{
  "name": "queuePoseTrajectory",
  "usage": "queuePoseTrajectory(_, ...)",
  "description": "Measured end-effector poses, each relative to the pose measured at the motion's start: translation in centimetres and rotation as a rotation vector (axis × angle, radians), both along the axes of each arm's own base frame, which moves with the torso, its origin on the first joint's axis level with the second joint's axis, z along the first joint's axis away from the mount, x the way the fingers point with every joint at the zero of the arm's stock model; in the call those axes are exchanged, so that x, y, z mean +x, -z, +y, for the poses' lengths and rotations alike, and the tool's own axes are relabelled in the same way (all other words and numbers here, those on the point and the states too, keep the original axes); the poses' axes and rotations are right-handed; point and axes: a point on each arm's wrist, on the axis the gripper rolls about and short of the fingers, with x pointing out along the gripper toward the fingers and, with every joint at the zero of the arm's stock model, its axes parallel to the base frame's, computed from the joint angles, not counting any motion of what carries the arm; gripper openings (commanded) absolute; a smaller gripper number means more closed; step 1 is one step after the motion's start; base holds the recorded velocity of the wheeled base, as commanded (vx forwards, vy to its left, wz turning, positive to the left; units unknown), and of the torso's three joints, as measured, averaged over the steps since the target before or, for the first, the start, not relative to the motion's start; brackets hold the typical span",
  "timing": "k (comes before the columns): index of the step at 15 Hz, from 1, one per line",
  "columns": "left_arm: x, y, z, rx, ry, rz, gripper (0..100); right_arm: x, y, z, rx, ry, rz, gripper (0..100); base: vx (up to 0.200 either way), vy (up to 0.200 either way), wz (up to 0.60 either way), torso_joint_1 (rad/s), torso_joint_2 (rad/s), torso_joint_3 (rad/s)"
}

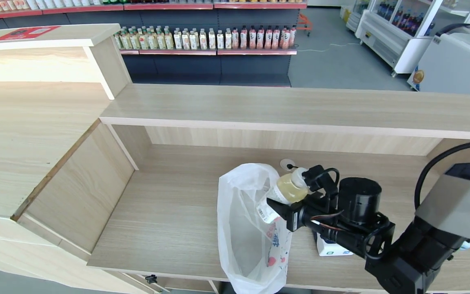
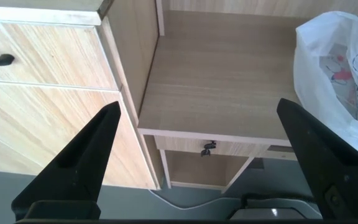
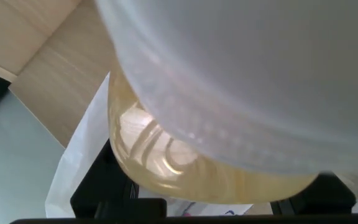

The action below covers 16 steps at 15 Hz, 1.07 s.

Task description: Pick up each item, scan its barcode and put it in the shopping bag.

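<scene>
My right gripper point(image 1: 298, 194) is shut on a bottle of pale yellow drink point(image 1: 288, 188) with a white cap, held tilted over the mouth of the white plastic shopping bag point(image 1: 243, 228). The right wrist view shows the bottle point(image 3: 166, 155) close up between the black fingers point(image 3: 98, 199). The bag stands open on the lower counter and holds a packet with red and blue print point(image 1: 273, 245). In the left wrist view my left gripper point(image 2: 197, 162) is open and holds nothing, off the counter's front edge, with the bag point(image 2: 328, 74) to one side.
A white box point(image 1: 329, 248) lies on the lower counter point(image 1: 169, 212) under my right arm. A raised wooden ledge point(image 1: 292, 108) runs behind, and a cabinet with drawers point(image 2: 36, 93) stands on the left. A round cable port point(image 1: 287, 164) sits behind the bag.
</scene>
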Motion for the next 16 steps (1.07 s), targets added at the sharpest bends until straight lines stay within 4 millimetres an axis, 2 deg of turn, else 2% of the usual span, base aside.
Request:
queuePoseTrajectory(9, 0.0, 0.0, 0.0, 0.0, 0.0, 0.0, 100, 7.5, 5.6, 3.8, -0.163, 0.029, -0.177, 0, 0.0, 0.0, 0.0, 0.0, 0.0, 0.0)
queuePoseTrajectory(14, 0.0, 0.0, 0.0, 0.0, 0.0, 0.0, 100, 9.1, 8.4, 5.6, -0.165, 0.013, -0.188, 0, 0.0, 0.0, 0.0, 0.0, 0.0, 0.0)
queuePoseTrajectory(15, 0.0, 0.0, 0.0, 0.0, 0.0, 0.0, 100, 9.2, 8.8, 5.8, -0.166, 0.012, -0.187, 100, 0.0, 0.0, 0.0, 0.0, 0.0, 0.0)
queuePoseTrajectory(16, 0.0, 0.0, 0.0, 0.0, 0.0, 0.0, 100, 9.2, 9.2, 5.8, -0.171, 0.01, -0.179, 100, 0.0, 0.0, 0.0, 0.0, 0.0, 0.0)
